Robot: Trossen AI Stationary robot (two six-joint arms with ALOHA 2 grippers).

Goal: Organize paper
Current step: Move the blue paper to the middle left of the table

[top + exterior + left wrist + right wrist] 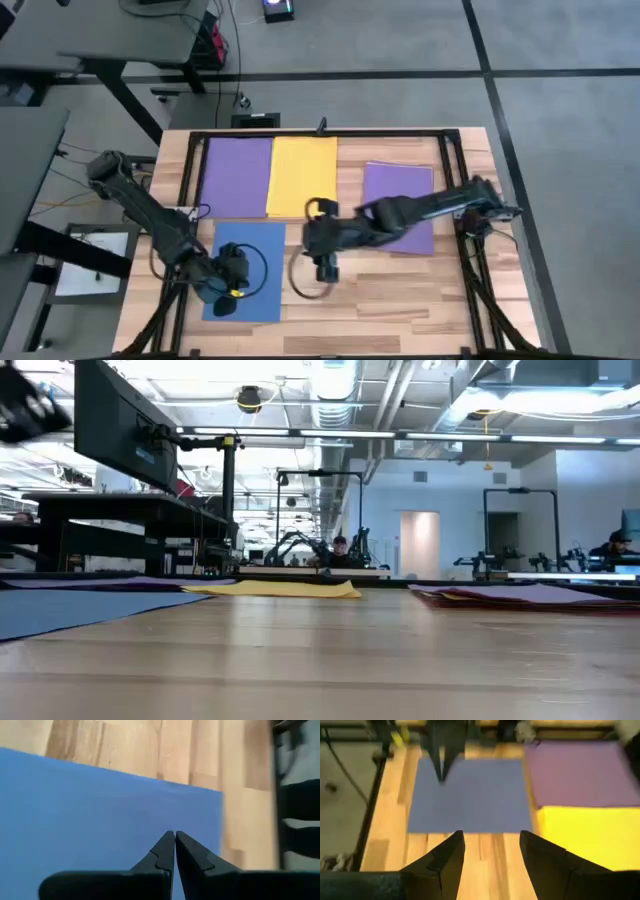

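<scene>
A blue sheet of paper [255, 250] lies flat at the table's near left. A purple sheet [238, 175] and a yellow sheet [302, 175] lie side by side at the far edge. A purple-topped stack [405, 195] lies to their right; other edges show under it [530, 597]. My left gripper [175, 835] is shut, pointing down over the blue sheet [90, 810] near its near right corner. My right gripper [490, 847] is open over bare wood, right of the blue sheet [475, 795] and near the yellow sheet [590, 835]. My left gripper points its shut fingertips [441, 777] down at the blue sheet from above. Whether the tips touch the paper or hover just over it, I cannot tell.
Black frame rails run along the table's left [190, 180], right [460, 200] and far sides. A dark cable loop [300, 282] hangs by my right gripper. Bare wood [400, 300] spreads across the near right of the table.
</scene>
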